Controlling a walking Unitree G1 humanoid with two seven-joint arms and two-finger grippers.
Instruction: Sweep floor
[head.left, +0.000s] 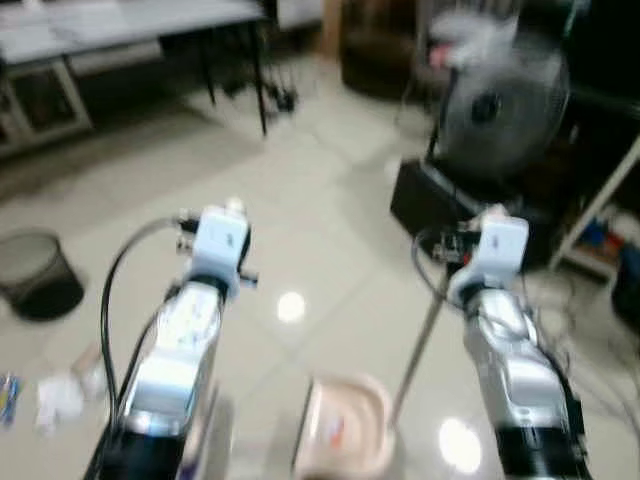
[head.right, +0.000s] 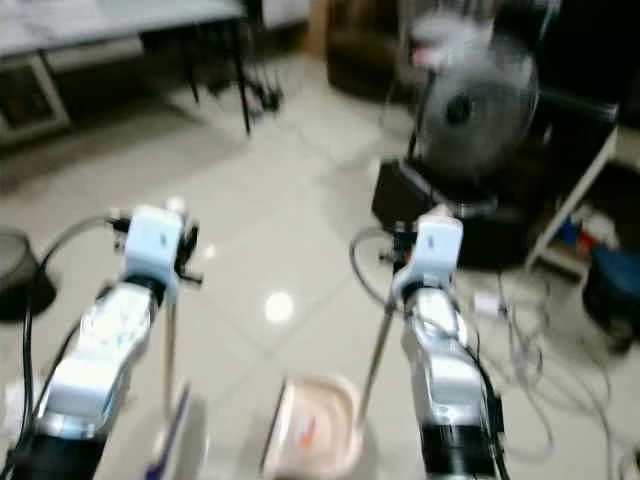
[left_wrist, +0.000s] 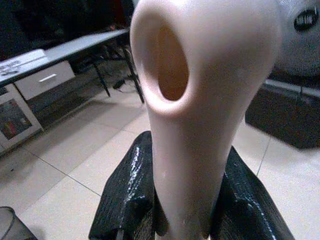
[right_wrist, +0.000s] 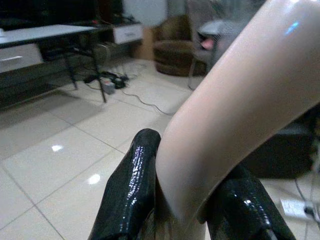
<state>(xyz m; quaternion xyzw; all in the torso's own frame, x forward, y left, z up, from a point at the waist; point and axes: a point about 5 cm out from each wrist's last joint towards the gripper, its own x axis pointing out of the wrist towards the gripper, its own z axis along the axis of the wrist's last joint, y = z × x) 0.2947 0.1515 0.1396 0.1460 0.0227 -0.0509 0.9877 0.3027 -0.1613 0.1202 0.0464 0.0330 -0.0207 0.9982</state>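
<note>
Glossy pale floor tiles (head.left: 330, 200) throw back bright ceiling lights. The left arm (head.left: 175, 350) and right arm (head.left: 515, 345) are polished silver metal with white plastic wrist housings. In the left wrist view, textured, shiny black fingers (left_wrist: 127, 195) clamp a smooth, satin peach plastic broom handle (left_wrist: 200, 100) with a hanging hole at its end. In the right wrist view, glossy black fingers (right_wrist: 132, 190) grip a smooth, shiny peach plastic dustpan handle (right_wrist: 240, 105). The dustpan (head.left: 345, 425) at 6 o'clock looks like peach plastic on a thin metal pole (head.left: 420, 345). At 9 o'clock stands a dark mesh bin (head.left: 38, 272)
</note>
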